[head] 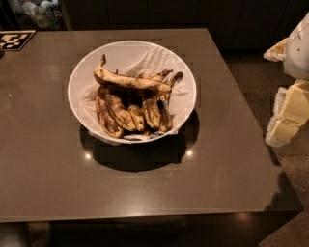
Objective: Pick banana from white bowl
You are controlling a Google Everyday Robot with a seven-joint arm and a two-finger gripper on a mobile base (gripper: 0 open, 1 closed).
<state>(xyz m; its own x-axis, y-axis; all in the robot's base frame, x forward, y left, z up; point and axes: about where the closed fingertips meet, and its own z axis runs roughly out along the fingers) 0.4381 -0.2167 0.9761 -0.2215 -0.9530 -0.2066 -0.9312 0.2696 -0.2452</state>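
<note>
The white bowl [186, 99] sits in the middle of a dark brown table [227, 159], lined with crinkled white paper [145, 57]. The banana [130, 81], long and yellow-tan with brown spots, lies crosswise on top of the pile, its dark stem curling up at the left end. Several shorter, darker bananas [128, 113] lie bunched side by side under it. My gripper [288, 116] is off the table's right edge, white and cream coloured, well to the right of the bowl and holding nothing that I can see.
A black-and-white marker tag [14, 39] lies at the table's far left corner. Bottles [36, 9] stand behind it. Dark cabinets run along the back. Floor [294, 183] shows to the right of the table's edge.
</note>
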